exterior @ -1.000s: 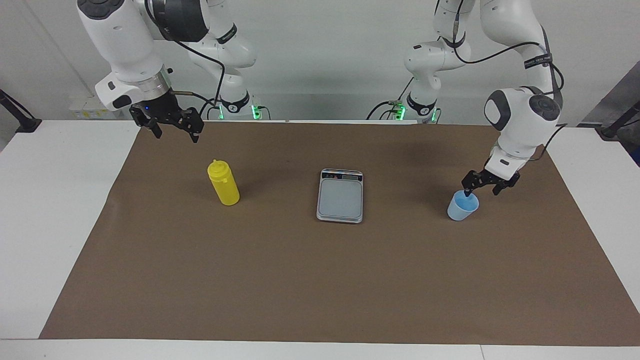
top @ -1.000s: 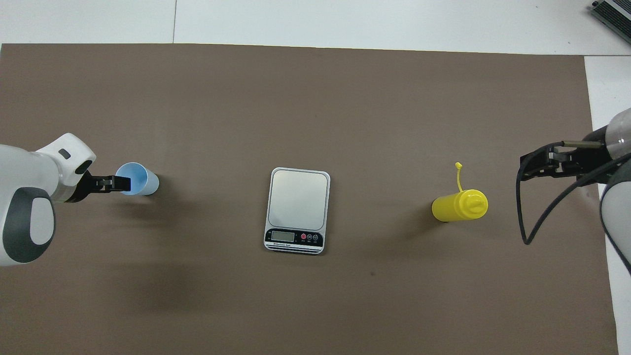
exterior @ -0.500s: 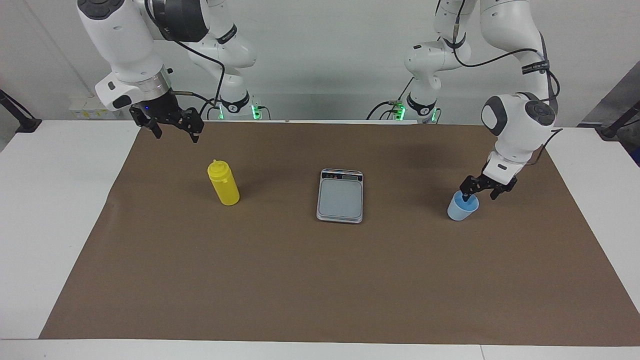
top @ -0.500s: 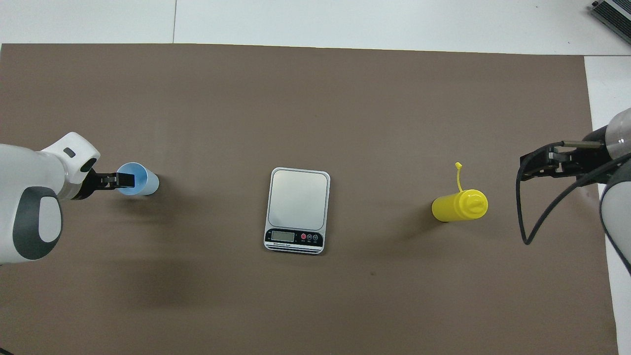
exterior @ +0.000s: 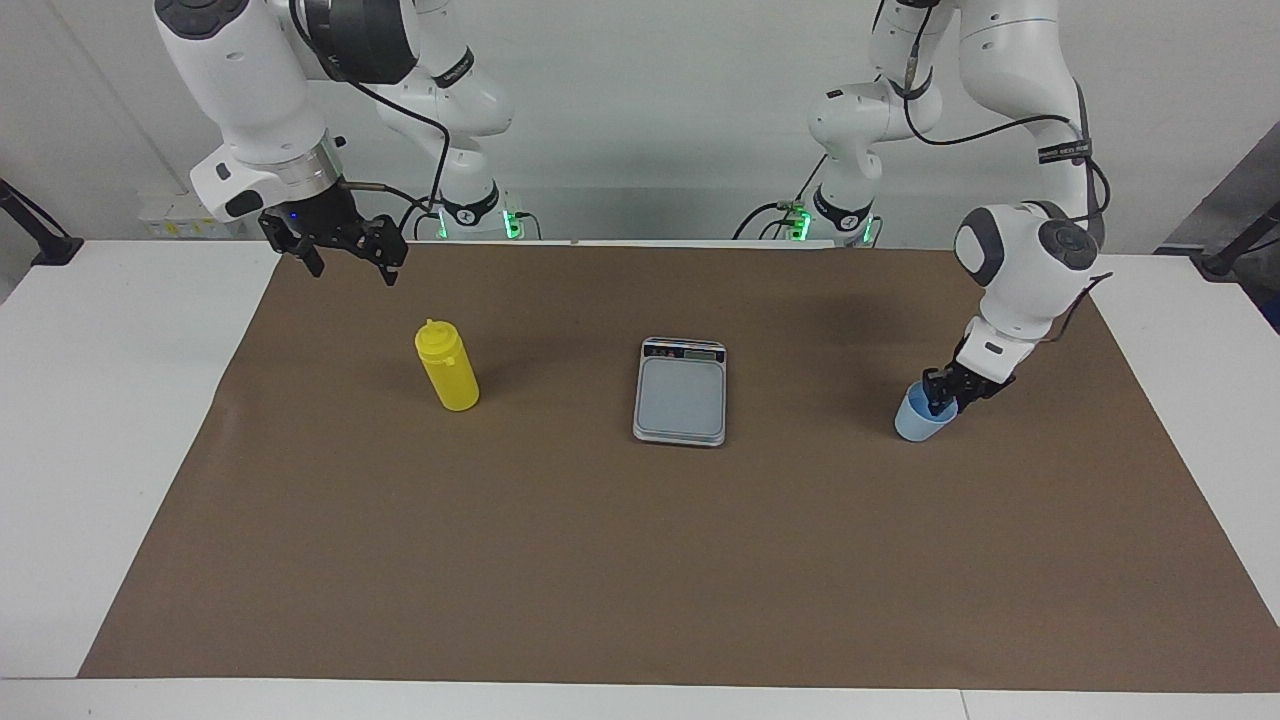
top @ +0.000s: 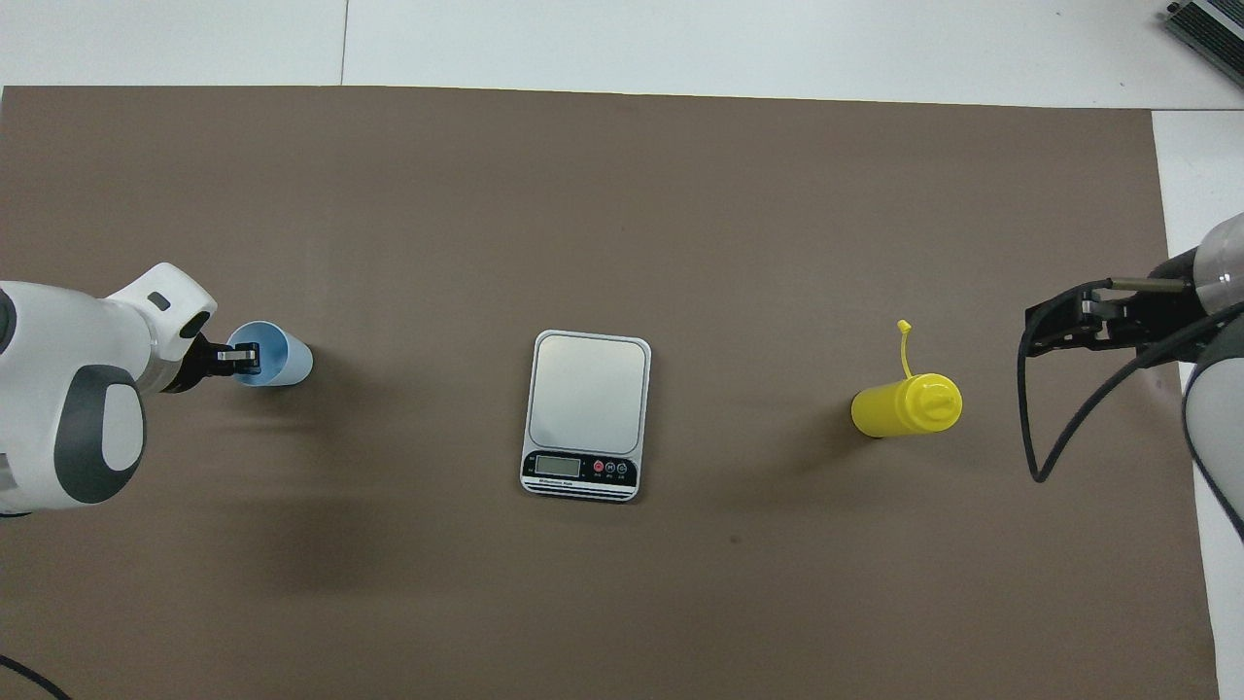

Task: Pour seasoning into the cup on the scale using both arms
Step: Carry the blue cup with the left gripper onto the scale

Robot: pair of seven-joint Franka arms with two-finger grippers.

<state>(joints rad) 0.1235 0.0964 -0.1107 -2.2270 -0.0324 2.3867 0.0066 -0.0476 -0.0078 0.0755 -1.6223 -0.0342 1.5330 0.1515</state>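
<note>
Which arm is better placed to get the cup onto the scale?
The left. Its hand is at the rim of the cup, which stands on the mat, not on the scale. The right hand waits raised near the seasoning, at the right arm's end.

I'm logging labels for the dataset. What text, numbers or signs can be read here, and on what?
Nothing can be read.
Scale: print under the display and marks on the three round buttons, too small to read; the display shows no digits.
Left arm: lettered band, too small to read.
Yellow bottle and blue cup: no label visible.
</note>
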